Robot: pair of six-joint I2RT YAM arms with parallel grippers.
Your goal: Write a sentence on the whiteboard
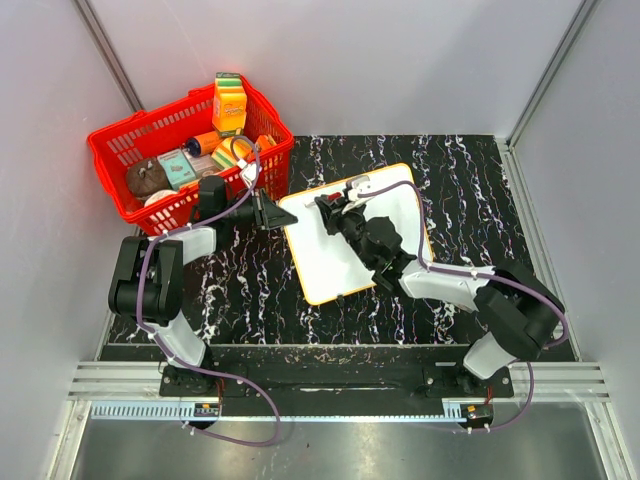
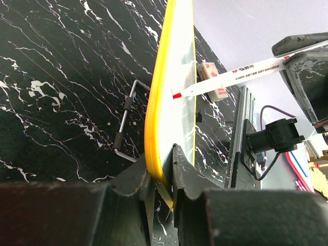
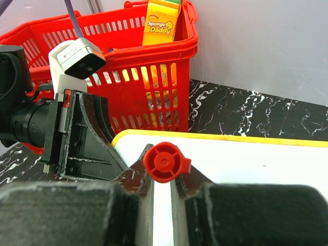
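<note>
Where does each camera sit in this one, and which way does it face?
Top external: fixed above and behind the bases, looking down at the table; the left arm and right arm show whole.
Left wrist: on the left arm, looking along the left claw, shut on the whiteboard at its yellow rim.
Right wrist: on the right arm, looking over the right claw, shut on the marker, toward the red basket.
Shared: both wrist views show the whiteboard and marker.
</note>
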